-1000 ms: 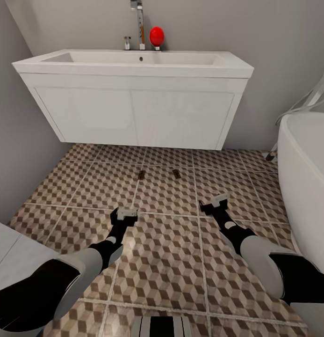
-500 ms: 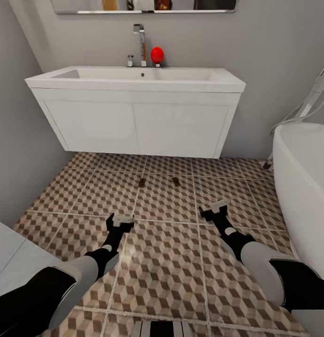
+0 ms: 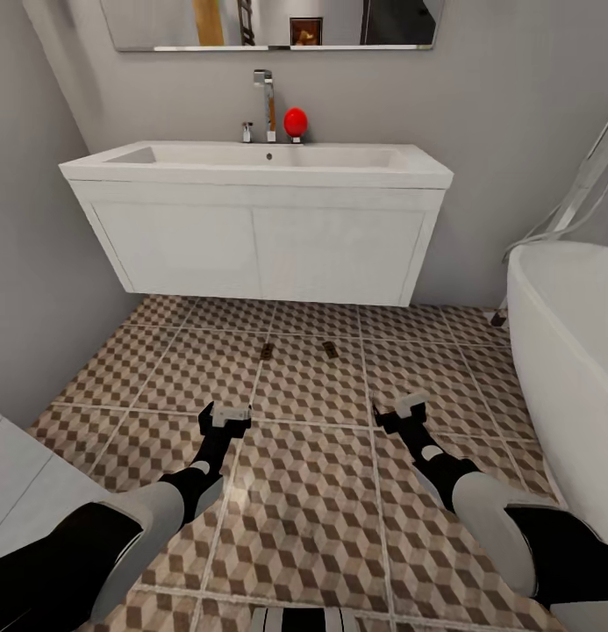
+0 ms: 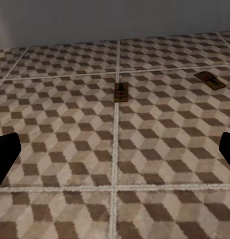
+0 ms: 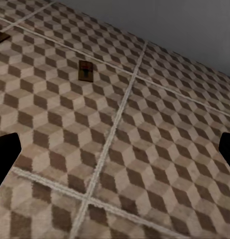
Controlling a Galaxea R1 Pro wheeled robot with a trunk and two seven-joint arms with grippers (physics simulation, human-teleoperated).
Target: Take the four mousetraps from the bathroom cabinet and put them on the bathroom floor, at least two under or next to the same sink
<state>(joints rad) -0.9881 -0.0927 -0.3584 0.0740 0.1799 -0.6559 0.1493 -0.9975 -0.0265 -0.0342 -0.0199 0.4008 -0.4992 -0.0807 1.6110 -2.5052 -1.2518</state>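
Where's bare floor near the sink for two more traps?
Bare tiles lie between the left mousetrap and the left wall, between the right mousetrap and the bathtub, and toward both grippers. Under the sink, between the traps, is tightest.

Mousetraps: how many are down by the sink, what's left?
Done: two mousetraps, one and another, lie flat on the bathroom floor just in front of the sink. In hand: nothing; the left gripper and right gripper are open and empty. Left: the other two.
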